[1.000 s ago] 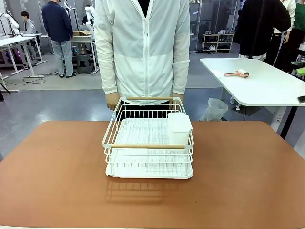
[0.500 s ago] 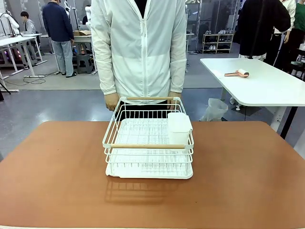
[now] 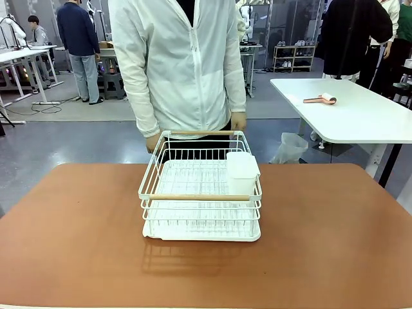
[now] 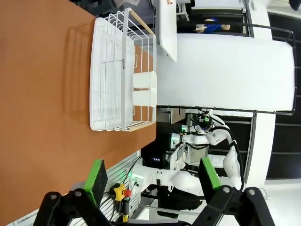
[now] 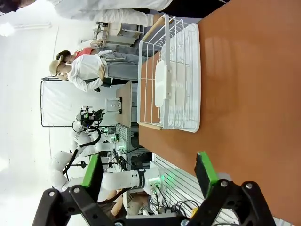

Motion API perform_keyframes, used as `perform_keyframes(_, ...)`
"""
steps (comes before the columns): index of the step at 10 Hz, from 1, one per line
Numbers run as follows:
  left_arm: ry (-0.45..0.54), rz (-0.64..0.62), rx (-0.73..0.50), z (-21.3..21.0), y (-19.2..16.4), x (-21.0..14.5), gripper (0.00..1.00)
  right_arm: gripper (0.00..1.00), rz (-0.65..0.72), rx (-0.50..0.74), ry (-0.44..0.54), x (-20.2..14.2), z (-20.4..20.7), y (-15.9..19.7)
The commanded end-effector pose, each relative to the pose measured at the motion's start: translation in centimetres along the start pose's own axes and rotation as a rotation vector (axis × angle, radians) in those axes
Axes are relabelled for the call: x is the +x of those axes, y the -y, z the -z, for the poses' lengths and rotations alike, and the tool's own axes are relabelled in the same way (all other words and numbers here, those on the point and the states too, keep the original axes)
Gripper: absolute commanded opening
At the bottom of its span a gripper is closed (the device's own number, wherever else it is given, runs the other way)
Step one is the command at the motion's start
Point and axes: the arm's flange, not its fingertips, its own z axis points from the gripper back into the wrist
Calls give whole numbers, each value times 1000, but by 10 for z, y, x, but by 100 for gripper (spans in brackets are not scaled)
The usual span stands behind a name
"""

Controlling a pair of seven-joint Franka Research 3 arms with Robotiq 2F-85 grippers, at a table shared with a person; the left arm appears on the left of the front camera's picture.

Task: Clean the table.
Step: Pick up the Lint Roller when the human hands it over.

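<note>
Flat table (image 3: 335,251), long axis left-right

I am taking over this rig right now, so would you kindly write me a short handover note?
Left gripper: open, empty, raised by the near edge of the table.
Right gripper: open, empty, raised too.
White dish rack sits mid-table, nearer the far edge, with a white utensil cup on its right side. A person stands just behind it.
Done: nothing visible. Left: the rack is not yet off the table; clearing it is probably next.
</note>
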Motion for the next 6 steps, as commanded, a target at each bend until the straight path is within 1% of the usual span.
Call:
perform_keyframes(1,23,-6,-9,-10,-4,-3,100,100,-5,7,0,-2,-2,-2)
perform_keyframes(6,23,-6,-9,-10,-4,-3,100,100,-5,7,0,-2,-2,-2)
